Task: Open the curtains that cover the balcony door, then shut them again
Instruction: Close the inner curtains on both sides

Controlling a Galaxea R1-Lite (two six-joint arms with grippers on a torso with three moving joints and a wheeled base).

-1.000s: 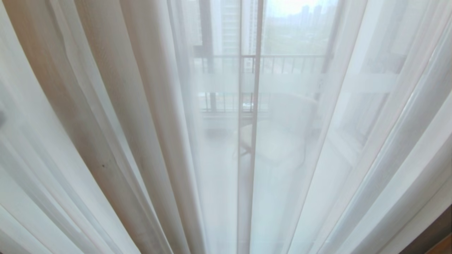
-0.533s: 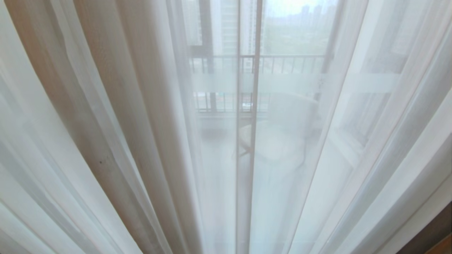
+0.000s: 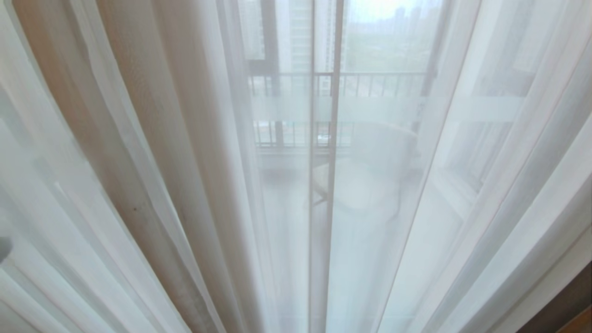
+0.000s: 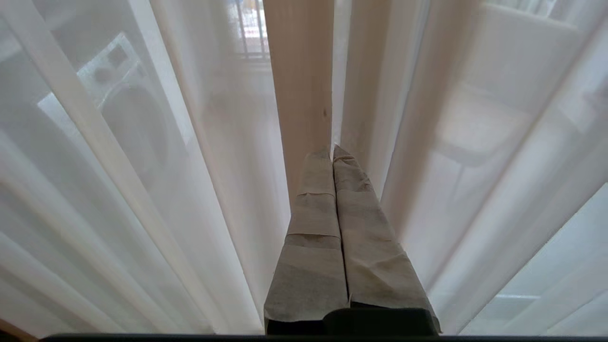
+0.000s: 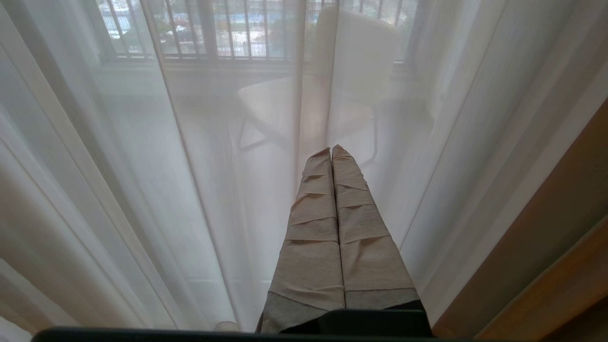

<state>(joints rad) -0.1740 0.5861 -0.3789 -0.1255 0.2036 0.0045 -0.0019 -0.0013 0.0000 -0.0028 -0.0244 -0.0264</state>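
A: Where are the curtains (image 3: 152, 152)?
B: Hanging drawn across the whole view, white sheers with beige folds left of centre; the door (image 3: 323, 83) frame shows dimly through them.
A: And the left claw (image 4: 332, 149)?
B: Fingers pressed together, tips at a beige fold; whether cloth is pinched I cannot tell.
A: The right claw (image 5: 331, 151)?
B: Closed too, empty, pointing at the sheer. A chair (image 5: 332, 90) stands beyond it, and a railing (image 3: 370, 83) farther out.
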